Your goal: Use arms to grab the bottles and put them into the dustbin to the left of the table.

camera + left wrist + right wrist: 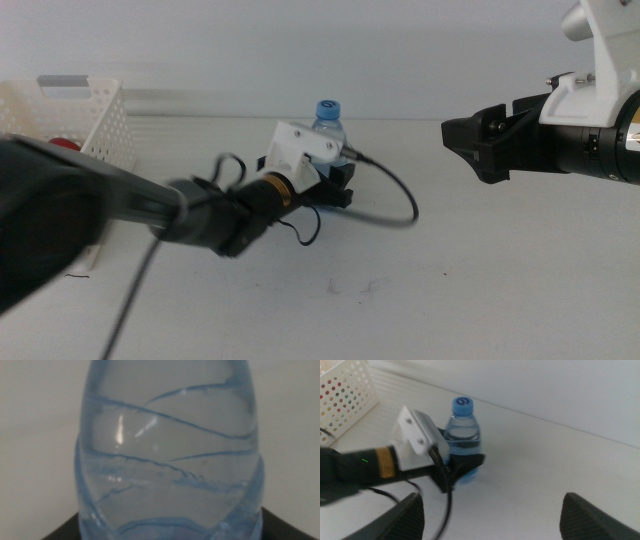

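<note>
Left gripper clasping the clear plastic water bottle with blue cap low on its body, upright mid-table, ready for transfer to the white perforated dustbin at left, while the right gripper waits, jaws spread, well apart.

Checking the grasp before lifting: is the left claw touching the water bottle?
Yes. In the right wrist view the left claw wraps the water bottle low down, in contact with it.
</note>
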